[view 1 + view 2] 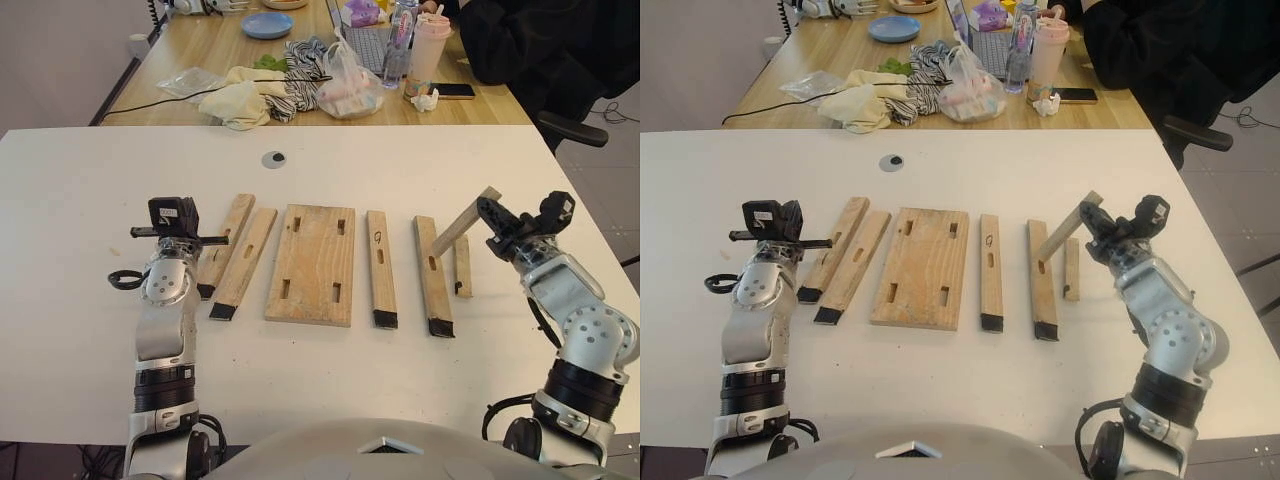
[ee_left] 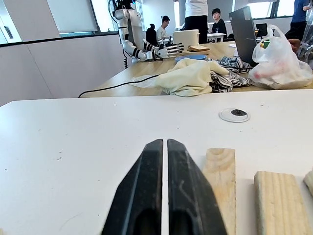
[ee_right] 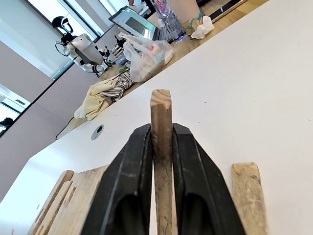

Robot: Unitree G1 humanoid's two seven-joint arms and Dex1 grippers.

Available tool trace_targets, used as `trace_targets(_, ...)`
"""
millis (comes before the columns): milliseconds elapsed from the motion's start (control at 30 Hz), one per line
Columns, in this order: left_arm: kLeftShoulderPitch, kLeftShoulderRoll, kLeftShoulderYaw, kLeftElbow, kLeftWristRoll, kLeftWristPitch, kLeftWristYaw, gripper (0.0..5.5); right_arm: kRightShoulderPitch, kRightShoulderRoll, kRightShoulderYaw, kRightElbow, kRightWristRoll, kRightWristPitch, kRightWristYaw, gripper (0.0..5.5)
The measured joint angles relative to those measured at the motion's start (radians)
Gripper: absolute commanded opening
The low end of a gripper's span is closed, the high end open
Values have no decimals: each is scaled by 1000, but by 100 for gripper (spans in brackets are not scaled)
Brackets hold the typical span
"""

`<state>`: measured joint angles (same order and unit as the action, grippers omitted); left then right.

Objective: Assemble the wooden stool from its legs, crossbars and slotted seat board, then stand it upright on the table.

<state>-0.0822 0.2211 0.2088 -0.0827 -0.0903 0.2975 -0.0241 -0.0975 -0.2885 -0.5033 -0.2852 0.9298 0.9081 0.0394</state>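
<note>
- Clamping a crossbar (image 3: 161, 127), the right jaws are holding it tilted above the counter (image 1: 80, 330).
- Lying flat just beside those jaws is a second crossbar (image 1: 462, 266).
- Pressing together with nothing between them, the left jaws are pointing alongside the outermost leg (image 1: 226, 243); the seat board (image 1: 312, 262) is lying between both jaws.

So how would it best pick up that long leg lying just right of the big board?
Probably mid-length, from straight above, pinching across its narrow width. The leg lies flat, and bare table shows along both long sides, between it and the seat board and the next leg, leaving room either side.
</note>
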Motion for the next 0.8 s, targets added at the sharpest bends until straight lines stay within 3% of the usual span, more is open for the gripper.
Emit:
trace_targets(433, -51, 1, -10, 109, 3, -66, -6, 12, 27, 9, 134, 66, -166, -194, 74, 38)
trace_targets(800, -80, 47, -9, 124, 3, -69, -54, 12, 252, 179, 319, 4, -513, -738, 56, 38)
